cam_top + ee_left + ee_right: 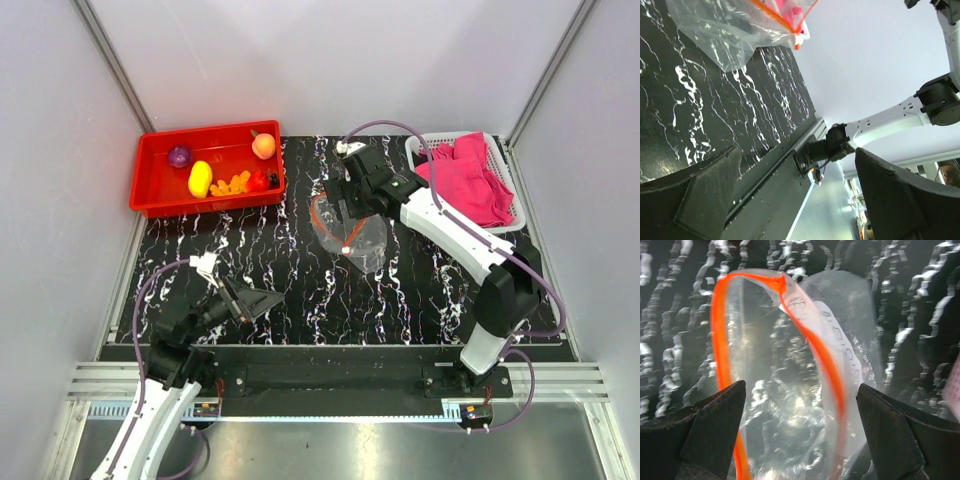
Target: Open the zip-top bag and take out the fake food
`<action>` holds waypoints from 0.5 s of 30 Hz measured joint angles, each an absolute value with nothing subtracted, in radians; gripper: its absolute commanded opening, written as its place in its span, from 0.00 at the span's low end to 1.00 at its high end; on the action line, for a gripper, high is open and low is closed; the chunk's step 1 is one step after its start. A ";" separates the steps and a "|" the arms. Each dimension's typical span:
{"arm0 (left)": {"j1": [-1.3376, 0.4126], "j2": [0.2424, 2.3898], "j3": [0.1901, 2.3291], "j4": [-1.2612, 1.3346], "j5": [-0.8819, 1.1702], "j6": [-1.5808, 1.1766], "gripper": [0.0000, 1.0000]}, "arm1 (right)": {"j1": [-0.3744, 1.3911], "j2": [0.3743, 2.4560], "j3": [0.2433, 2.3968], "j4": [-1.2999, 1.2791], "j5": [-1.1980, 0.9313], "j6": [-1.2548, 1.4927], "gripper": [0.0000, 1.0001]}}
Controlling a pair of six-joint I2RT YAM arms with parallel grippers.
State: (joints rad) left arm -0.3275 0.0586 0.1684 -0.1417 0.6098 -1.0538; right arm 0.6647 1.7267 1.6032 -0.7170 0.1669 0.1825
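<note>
The zip-top bag (358, 240) lies on the black marbled table just in front of my right gripper (345, 203). In the right wrist view its orange-red zip strip forms a wide loop, so the mouth of the bag (790, 395) gapes. I see only clear plastic inside. My right gripper (801, 387) is open above it, with the fingers standing apart on either side of the mouth. The fake food sits in the red tray (160, 203): a yellow fruit (200, 179), a purple one (179, 156), a peach ball (264, 146), orange bits (232, 184). My left gripper (262, 300) is open and empty.
A white basket (415, 150) with a pink cloth (465, 175) stands at the back right, beside the right arm. The left wrist view shows the bag (735, 35) further along the table from my left gripper (797, 152), and the right arm's base (832, 145) on the front rail.
</note>
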 measured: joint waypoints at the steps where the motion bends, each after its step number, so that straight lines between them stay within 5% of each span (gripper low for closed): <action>1: -0.327 0.060 0.171 -0.148 0.617 -1.053 0.99 | 0.665 1.717 1.597 -0.714 0.140 0.200 1.00; 15: -0.327 0.112 0.256 -0.145 0.674 -1.036 0.99 | 0.665 1.165 1.276 -0.646 -0.015 0.401 1.00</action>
